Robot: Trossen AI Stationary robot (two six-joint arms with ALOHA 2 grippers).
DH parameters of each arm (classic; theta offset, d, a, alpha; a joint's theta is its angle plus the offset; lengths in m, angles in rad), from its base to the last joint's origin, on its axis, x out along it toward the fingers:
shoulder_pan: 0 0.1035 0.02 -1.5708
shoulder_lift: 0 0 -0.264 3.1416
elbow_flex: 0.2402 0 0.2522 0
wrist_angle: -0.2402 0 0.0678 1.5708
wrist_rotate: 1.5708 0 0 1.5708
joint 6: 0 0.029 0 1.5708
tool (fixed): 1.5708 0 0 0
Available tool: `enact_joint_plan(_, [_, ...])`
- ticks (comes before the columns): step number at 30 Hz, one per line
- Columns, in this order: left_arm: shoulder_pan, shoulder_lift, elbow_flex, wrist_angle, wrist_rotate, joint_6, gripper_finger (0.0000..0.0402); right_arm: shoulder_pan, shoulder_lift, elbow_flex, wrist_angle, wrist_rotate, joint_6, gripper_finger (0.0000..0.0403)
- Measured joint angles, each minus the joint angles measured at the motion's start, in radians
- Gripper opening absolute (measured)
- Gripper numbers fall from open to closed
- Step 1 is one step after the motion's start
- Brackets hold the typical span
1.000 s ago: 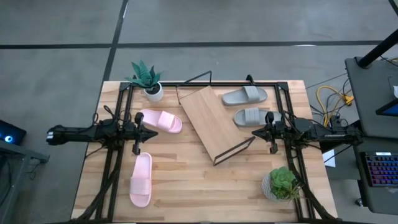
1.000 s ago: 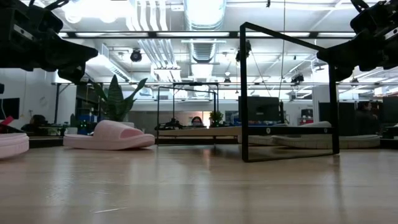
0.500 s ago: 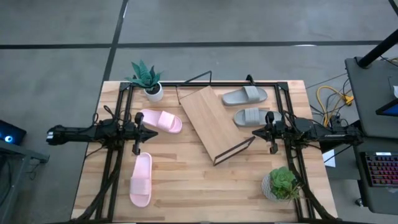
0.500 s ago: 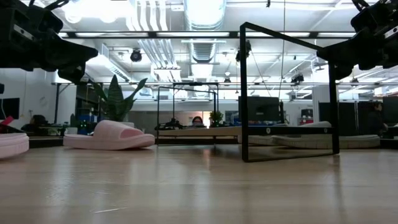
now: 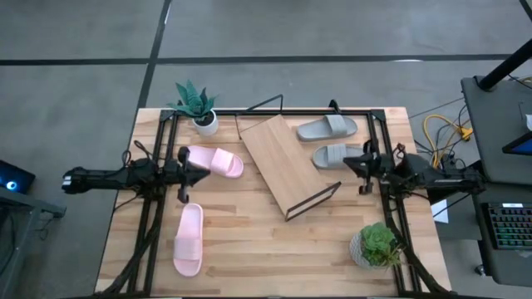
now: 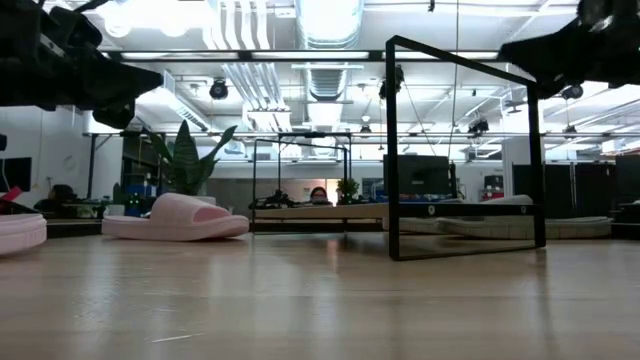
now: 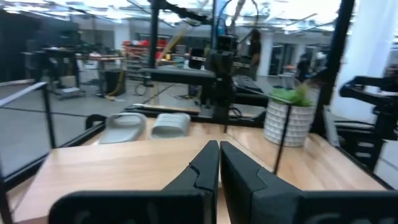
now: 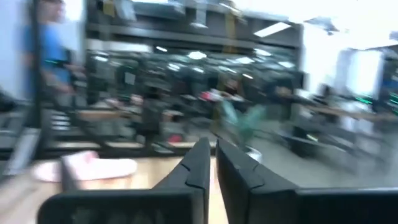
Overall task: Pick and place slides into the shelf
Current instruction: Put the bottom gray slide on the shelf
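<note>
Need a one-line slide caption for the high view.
Both arms hover over the table; two pink slides left and two grey slides right of the empty slanted shelf.

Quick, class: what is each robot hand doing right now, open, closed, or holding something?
Left hand: closed, holding nothing.
Right hand: fingers nearly together, holding nothing; open or closed cannot be told.

looks like a big open robotics lab or workshop, not anybody's home: the low view has exposed silver ceiling ducts and long strip lights over rows of benches with dark monitors. the light plank worktable stands on a bare grey concrete floor, with loose yellow cables and a backlit keyboard on a side desk. someone in a blue top is standing further back.
</note>
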Motion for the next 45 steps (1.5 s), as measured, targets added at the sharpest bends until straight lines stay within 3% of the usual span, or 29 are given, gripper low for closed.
enact_joint_plan(5, [0.000, 0.000, 0.001, 0.001, -0.012, -0.001, 0.0020, 0.000, 0.000, 0.090, -0.135, 0.109, 0.153, 0.0090])
enact_joint_plan(11, [0.000, 0.001, 0.004, 0.001, -0.010, -0.001, 0.0091, 0.000, 0.002, 0.212, -0.258, 0.320, 0.399, 0.0169])
enact_joint_plan(15, [0.001, 0.001, 0.005, 0.002, -0.010, 0.000, 0.0134, 0.000, 0.025, 0.325, -0.458, 0.363, 0.553, 0.0199])
enact_joint_plan(23, [0.001, 0.000, 0.005, 0.076, -0.018, 0.011, 0.0160, 0.000, 0.174, 0.509, -0.796, 0.399, 0.815, 0.0204])
enact_joint_plan(31, [0.001, 0.000, 0.005, 0.094, -0.020, 0.101, 0.0161, 0.000, 0.346, 0.595, -0.947, 0.406, 0.927, 0.0203])
enact_joint_plan(35, [0.001, 0.000, 0.005, 0.094, -0.020, 0.100, 0.0161, -0.008, 0.377, 0.630, -1.074, 0.411, 1.043, 0.0203])
enact_joint_plan(39, [0.001, 0.000, 0.005, 0.094, -0.020, 0.099, 0.0161, -0.024, 0.374, 0.647, -1.212, 0.344, 1.196, 0.0203])
enact_joint_plan(45, [0.001, 0.000, 0.005, 0.094, -0.024, 0.106, 0.0161, -0.026, 0.374, 0.642, -1.256, 0.312, 1.290, 0.0203])
